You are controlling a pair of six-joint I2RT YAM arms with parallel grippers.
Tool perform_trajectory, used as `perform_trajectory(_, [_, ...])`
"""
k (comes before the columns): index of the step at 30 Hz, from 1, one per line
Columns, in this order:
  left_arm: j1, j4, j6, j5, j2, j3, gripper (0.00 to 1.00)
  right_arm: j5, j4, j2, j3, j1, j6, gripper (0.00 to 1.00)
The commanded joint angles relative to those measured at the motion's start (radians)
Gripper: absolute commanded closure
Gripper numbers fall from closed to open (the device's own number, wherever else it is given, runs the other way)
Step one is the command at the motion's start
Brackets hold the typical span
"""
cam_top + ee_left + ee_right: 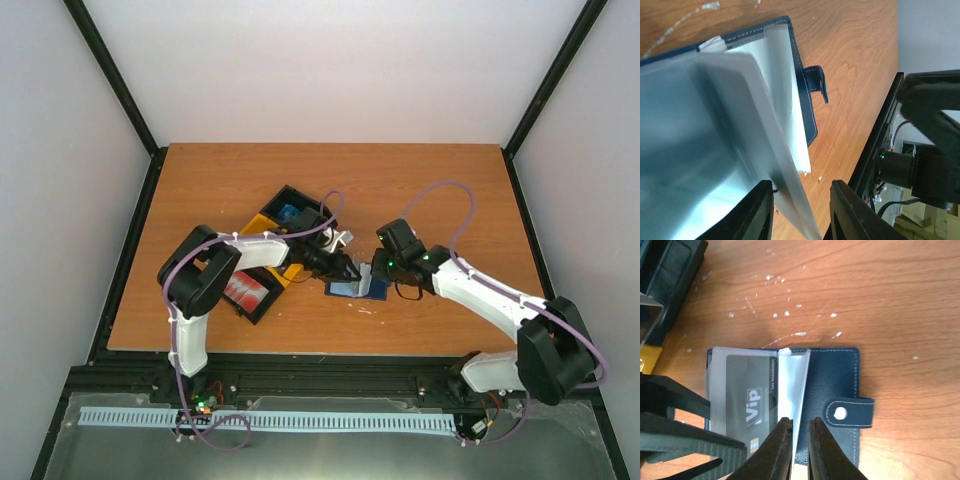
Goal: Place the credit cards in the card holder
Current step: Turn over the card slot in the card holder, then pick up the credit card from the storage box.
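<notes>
Clear plastic sleeve (797, 385) of the opened card holder (832, 375), laid on the table (200, 200), is near the parted jaws of the right gripper (800, 440). The Vip credit card (747, 390) is straddled loosely by the left gripper (801, 210). The card could be jammed by a skewed push, or the holder dragged.

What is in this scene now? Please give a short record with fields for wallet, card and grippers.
wallet: small dark blue folding wallet, open on the wooden table
sleeve: clear plastic sleeve, near the parted jaws of the right gripper
card: grey plastic card printed Vip, at the sleeves
left gripper: that card runs between its jaws; grip unclear
packet: red and white packet in a black plastic bin
</notes>
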Motion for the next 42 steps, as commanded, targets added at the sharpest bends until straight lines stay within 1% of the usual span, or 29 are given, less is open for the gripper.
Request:
perform_trajectory(1, [-0.022, 0.036, 0.048, 0.051, 0.047, 0.089, 0.66, 0.112, -0.06, -0.062, 0.003, 0.006, 0.043, 0.88])
perform_trajectory(4, [-0.046, 0.02, 0.06, 0.043, 0.08, 0.133, 0.64, 0.131, -0.078, -0.091, -0.004, 0.006, 0.059, 0.88])
perform_trajectory(10, [-0.075, 0.002, 0.069, 0.032, 0.119, 0.169, 0.61, 0.18, -0.096, -0.164, -0.037, 0.006, 0.093, 0.87])
perform_trajectory(14, [-0.077, -0.004, 0.076, 0.024, 0.113, 0.171, 0.57, 0.161, -0.096, -0.185, -0.04, 0.006, 0.089, 0.86])
perform_trajectory(17, [-0.077, -0.006, 0.073, 0.032, 0.112, 0.176, 0.55, 0.125, -0.066, -0.203, -0.051, 0.005, 0.078, 0.83])
perform_trajectory(19, [-0.078, 0.007, 0.067, 0.048, 0.105, 0.169, 0.51, 0.104, -0.043, -0.216, -0.06, 0.006, 0.07, 0.8])
perform_trajectory(22, [-0.078, 0.006, 0.074, 0.042, 0.092, 0.164, 0.49, 0.089, -0.028, -0.22, -0.068, 0.006, 0.072, 0.8])
perform_trajectory(25, [-0.079, -0.028, 0.093, -0.021, 0.069, 0.166, 0.52, 0.08, -0.024, -0.215, -0.07, 0.006, 0.073, 0.82])
perform_trajectory(29, [-0.077, -0.083, 0.107, -0.157, -0.011, 0.154, 0.58, 0.024, 0.007, -0.193, -0.079, 0.004, 0.056, 0.88])
perform_trajectory(34, [-0.077, -0.154, 0.095, -0.323, -0.074, 0.133, 0.64, -0.07, 0.013, -0.067, -0.067, 0.002, 0.049, 0.89])
perform_trajectory(38, [-0.071, -0.184, 0.068, -0.433, -0.123, 0.081, 0.64, -0.098, -0.005, 0.029, -0.042, 0.002, 0.017, 0.84])
perform_trajectory(42, [-0.044, -0.193, 0.051, -0.477, -0.208, 0.034, 0.62, -0.106, -0.026, 0.112, -0.008, 0.002, -0.024, 0.71])
